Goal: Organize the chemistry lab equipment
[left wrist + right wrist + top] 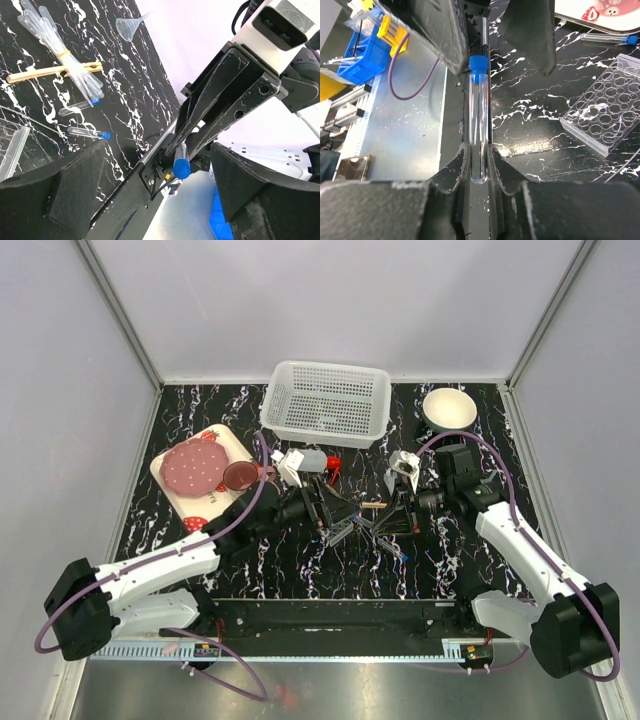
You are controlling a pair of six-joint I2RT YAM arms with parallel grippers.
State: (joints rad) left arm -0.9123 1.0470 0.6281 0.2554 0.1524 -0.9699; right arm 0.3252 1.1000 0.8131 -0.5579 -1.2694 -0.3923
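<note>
My right gripper (479, 150) is shut on the round bottom end of a clear test tube (479, 125); its blue cap (181, 167) points at my left gripper (157, 150). The left one stands open, its fingers (530, 35) on either side of the cap without touching it. Both grippers meet over the table's middle (362, 515). Two more blue-capped tubes (87, 132) lie on the table near a banded bundle of pipettes (65, 55), wooden sticks (50, 72) and a small funnel (127, 27). A clear tube rack (605, 115) with round holes lies flat nearby.
A white mesh basket (326, 403) stands at the back centre, with a red-capped bottle (325, 462) in front of it. A white bowl (449, 408) is at the back right. The strawberry-print tray (222, 445) with pink plate and mug is on the left.
</note>
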